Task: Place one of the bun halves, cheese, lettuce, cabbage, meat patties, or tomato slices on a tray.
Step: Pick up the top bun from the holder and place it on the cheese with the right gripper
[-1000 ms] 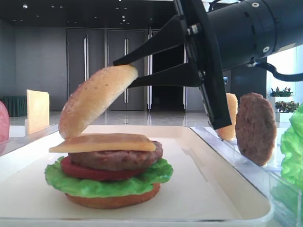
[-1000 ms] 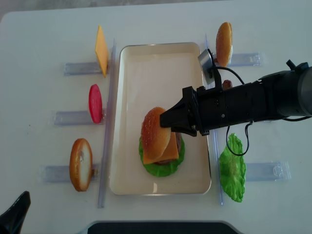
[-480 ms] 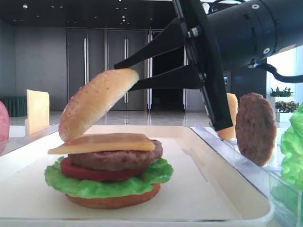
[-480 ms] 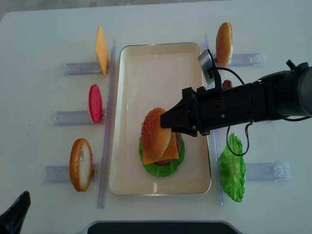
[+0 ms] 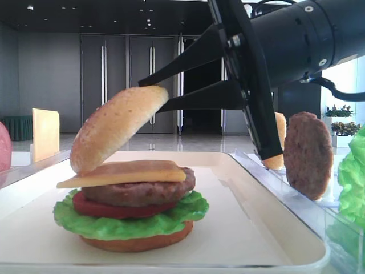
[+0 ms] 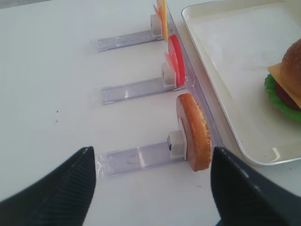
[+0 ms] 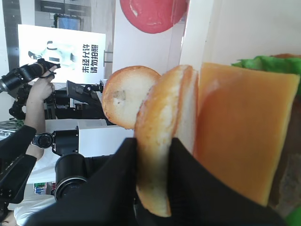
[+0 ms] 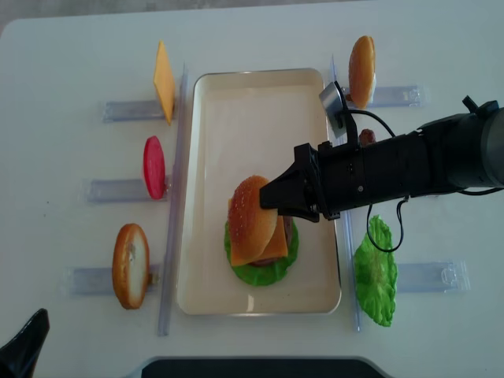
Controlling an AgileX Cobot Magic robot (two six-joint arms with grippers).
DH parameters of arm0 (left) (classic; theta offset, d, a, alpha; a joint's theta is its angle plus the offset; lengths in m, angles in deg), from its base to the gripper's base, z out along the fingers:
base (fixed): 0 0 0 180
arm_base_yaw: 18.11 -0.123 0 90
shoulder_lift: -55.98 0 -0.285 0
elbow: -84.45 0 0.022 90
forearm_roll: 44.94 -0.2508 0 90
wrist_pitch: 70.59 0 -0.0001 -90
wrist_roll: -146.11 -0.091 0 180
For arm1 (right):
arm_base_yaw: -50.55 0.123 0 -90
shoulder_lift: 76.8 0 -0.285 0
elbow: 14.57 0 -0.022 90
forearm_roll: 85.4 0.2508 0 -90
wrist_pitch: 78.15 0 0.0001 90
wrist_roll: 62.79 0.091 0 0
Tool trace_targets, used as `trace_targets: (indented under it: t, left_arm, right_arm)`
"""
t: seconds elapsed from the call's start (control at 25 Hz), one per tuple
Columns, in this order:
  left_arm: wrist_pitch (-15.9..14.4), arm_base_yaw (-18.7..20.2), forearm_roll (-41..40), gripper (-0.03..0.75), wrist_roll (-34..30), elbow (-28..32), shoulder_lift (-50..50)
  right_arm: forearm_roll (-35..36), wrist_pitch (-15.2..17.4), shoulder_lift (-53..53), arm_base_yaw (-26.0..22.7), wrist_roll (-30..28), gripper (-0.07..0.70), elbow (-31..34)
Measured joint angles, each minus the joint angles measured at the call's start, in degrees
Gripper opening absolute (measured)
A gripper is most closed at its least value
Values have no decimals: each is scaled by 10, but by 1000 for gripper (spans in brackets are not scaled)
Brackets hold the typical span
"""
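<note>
Holding the bun top (image 5: 117, 128) by one edge, the right gripper (image 5: 162, 94) has its black fingers pinched tight on it. The bun hangs tilted, low end touching the cheese (image 5: 122, 173) at the left of the stack, high end up in the jaws. In the wrist view you can see the fingers on either side of the bun (image 7: 162, 165), right beside the cheese slice (image 7: 240, 136).

The stack sits in the near part of the tray (image 8: 236, 102): bottom bun (image 5: 137, 242), lettuce (image 5: 125, 220), tomato (image 5: 108, 206), patty (image 5: 142, 190), cheese on top. From above, the bun top (image 8: 250, 216) covers the left side of the stack and the arm comes in from the right across the tray rim.

Spare pieces stand on edge in clear racks (image 8: 110, 279) either side of the tray: cheese (image 8: 163, 79), tomato (image 8: 153, 167) and a bun (image 8: 130, 265) on the left, another bun (image 8: 361, 69) and lettuce (image 8: 376, 272) on the right, plus a patty (image 5: 308, 154).

The left gripper (image 6: 150, 188) hangs over the table near the left racks, fingers spread wide with nothing in them.
</note>
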Motion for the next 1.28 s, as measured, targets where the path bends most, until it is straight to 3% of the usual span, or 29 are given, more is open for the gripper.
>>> trace_targets:
  t: [0.2, 0.28, 0.48, 0.6, 0.92, 1.28]
  left_arm:
    - [0, 0, 0, 580, 0, 0, 0]
    - [0, 0, 0, 580, 0, 0, 0]
    - [0, 0, 0, 580, 0, 0, 0]
    - [0, 0, 0, 580, 0, 0, 0]
    - [0, 0, 0, 580, 0, 0, 0]
    - [0, 0, 0, 580, 0, 0, 0]
  right_arm:
    - [-2, 0, 0, 0, 0, 150, 0]
    - [-4, -1, 0, 0, 0, 207, 0]
    - [-10, 0, 0, 0, 1, 449, 0]
    - [-19, 1, 0, 0, 8, 509, 0]
    - [-33, -1, 0, 0, 20, 533, 0]
    - [-68, -34, 0, 0, 39, 533, 0]
